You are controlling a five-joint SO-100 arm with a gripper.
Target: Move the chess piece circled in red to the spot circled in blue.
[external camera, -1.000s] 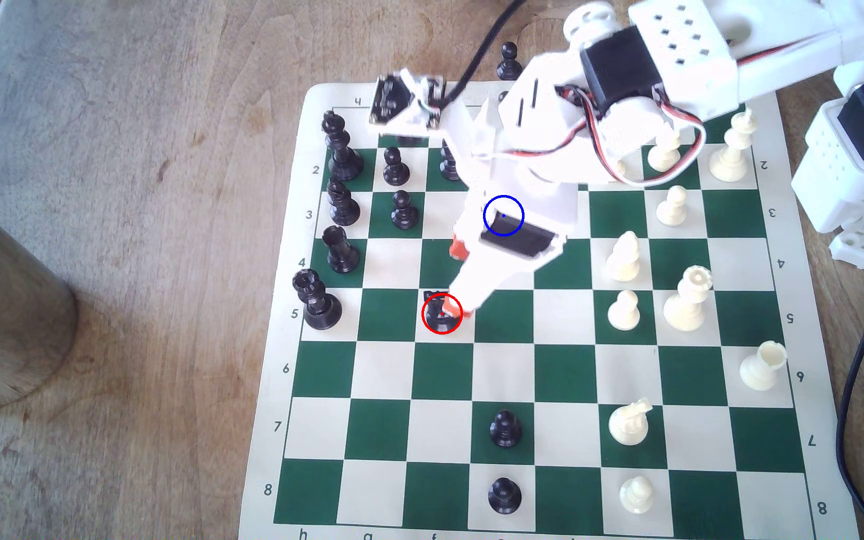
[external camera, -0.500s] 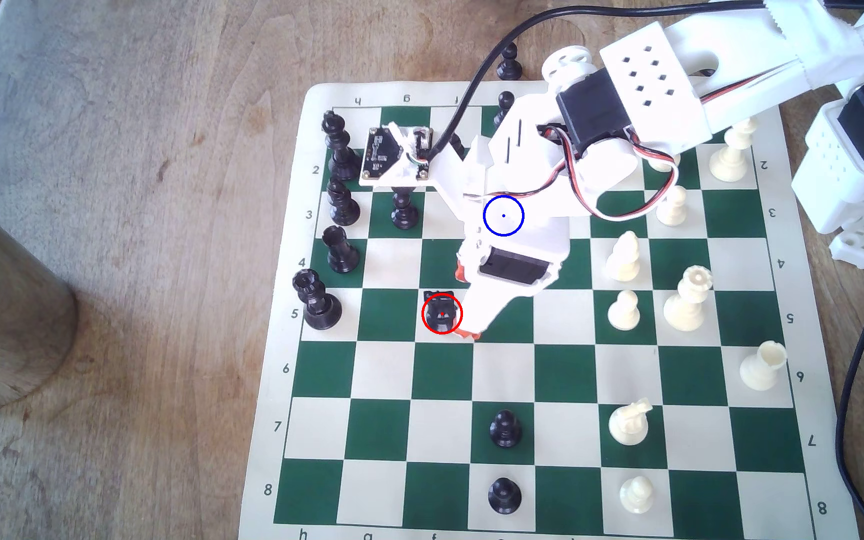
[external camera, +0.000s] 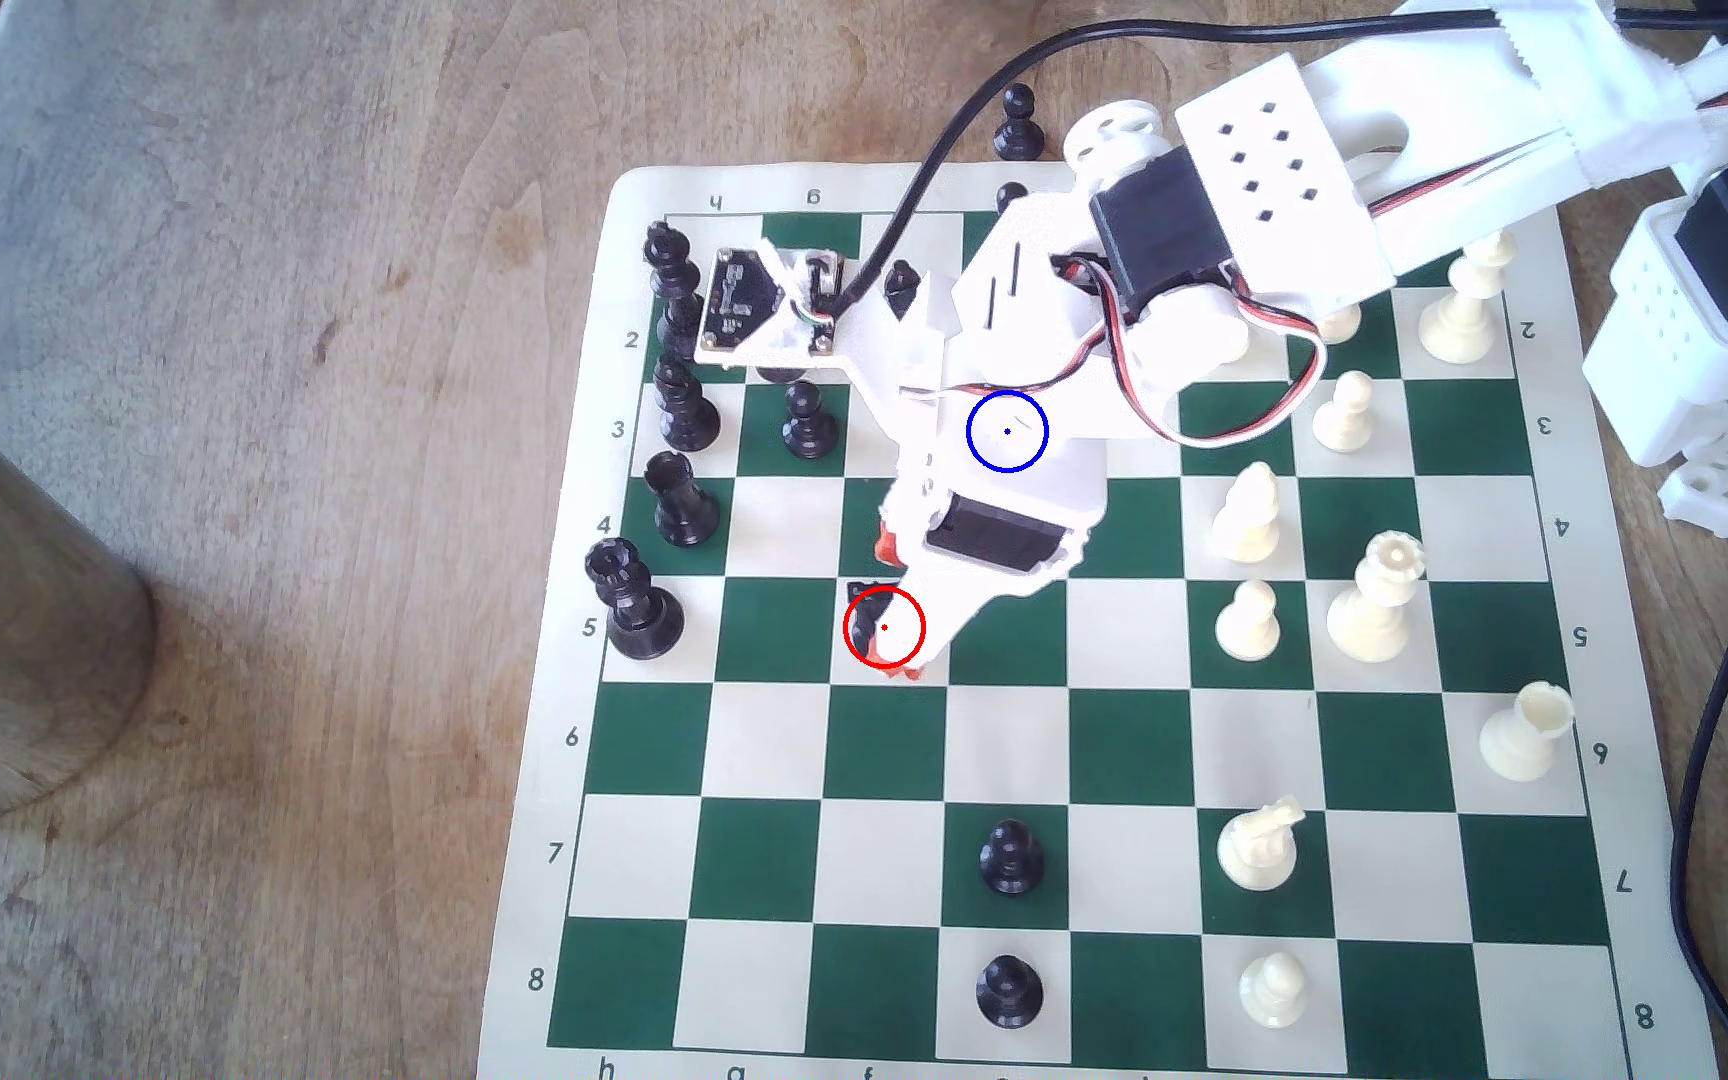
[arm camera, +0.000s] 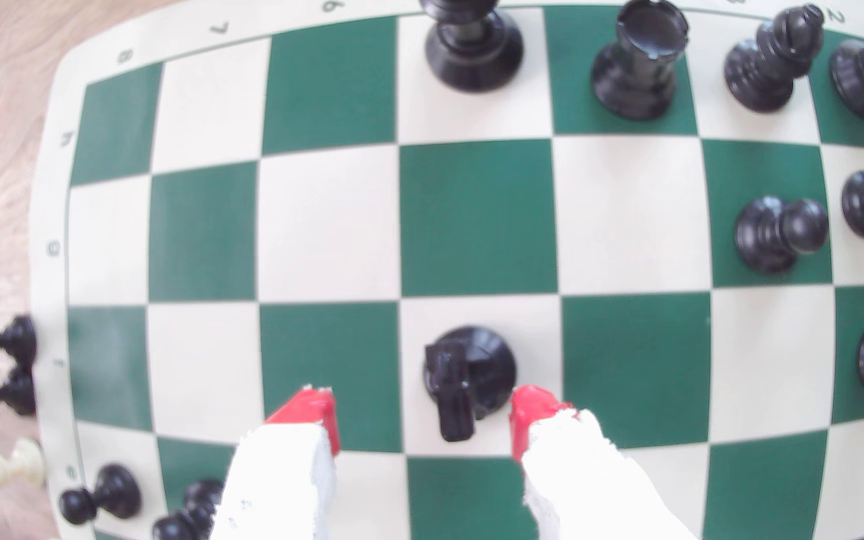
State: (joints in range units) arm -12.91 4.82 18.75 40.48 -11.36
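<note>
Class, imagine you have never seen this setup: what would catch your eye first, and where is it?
The white gripper with red fingertips stands open around a black knight on a cream square of the green chessboard. A red ring marks that knight in the exterior view; a blue ring lies over the arm.

Glossy black plastic knight; matt board; wood-grain table; white plastic gripper.

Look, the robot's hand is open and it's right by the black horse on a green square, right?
Almost. The hand is open and right by the black horse, but the horse stands on a cream square, not a green one. The wrist view shows this clearly, with green squares on either side of it.
</note>
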